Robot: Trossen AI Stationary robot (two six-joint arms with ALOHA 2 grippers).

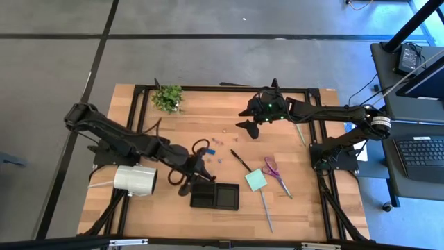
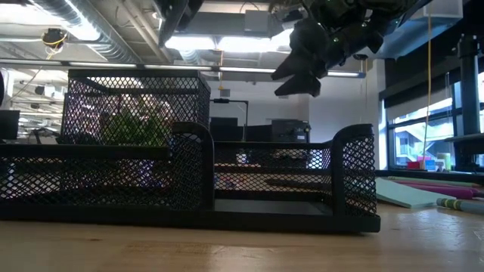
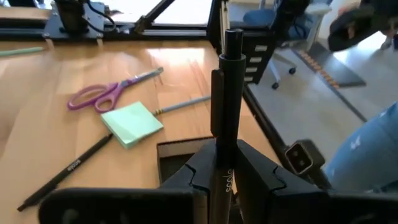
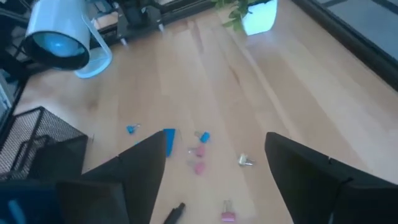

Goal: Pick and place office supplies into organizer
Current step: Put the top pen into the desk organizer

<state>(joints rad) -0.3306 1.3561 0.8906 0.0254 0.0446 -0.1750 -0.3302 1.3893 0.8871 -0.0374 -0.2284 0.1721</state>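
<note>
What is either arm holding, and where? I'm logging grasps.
The left gripper clamps a black pen near its lower end; the right gripper is open, empty.

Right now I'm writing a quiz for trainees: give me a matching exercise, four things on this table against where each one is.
Things:
1. upright pen
2. scissors
3. plant
4. clips

Places:
A. scattered ahead of the open right tool
B. clamped in the left tool
C. at the table's far left corner
D. lying beside the sticky pad

Pairs: 1-B, 2-D, 3-C, 4-A
</note>
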